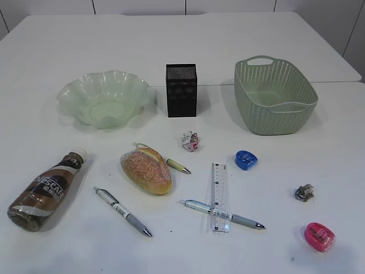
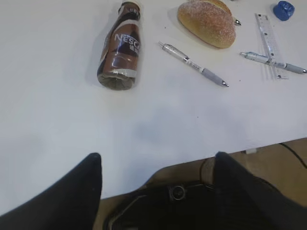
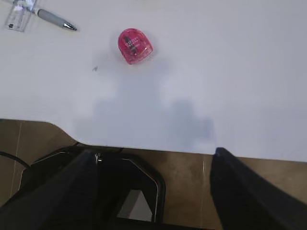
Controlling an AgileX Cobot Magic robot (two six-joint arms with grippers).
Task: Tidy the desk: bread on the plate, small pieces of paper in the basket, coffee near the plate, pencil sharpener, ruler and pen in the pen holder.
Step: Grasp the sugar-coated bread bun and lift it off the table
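On the white desk (image 1: 182, 45) lie the bread (image 1: 146, 170), a coffee bottle (image 1: 45, 191) on its side, a clear ruler (image 1: 219, 197) under a pen (image 1: 228, 216), two more pens (image 1: 122, 211) (image 1: 178, 166), a blue pencil sharpener (image 1: 246, 160), a pink one (image 1: 319, 236), and two paper balls (image 1: 190, 141) (image 1: 304, 193). At the back stand the wavy green plate (image 1: 74, 88), the black pen holder (image 1: 181, 90) and the basket (image 1: 245, 85). My left gripper (image 2: 158, 155) hangs open over the front desk edge, short of the coffee (image 2: 120, 48). My right gripper (image 3: 153, 152) is open too, short of the pink sharpener (image 3: 135, 46). Neither holds anything.
The desk's front edge (image 2: 249, 148) runs just under both grippers, with brown floor and the robot's dark base below. A seam (image 1: 342, 81) marks where a second tabletop joins behind the basket. Neither arm shows in the exterior view.
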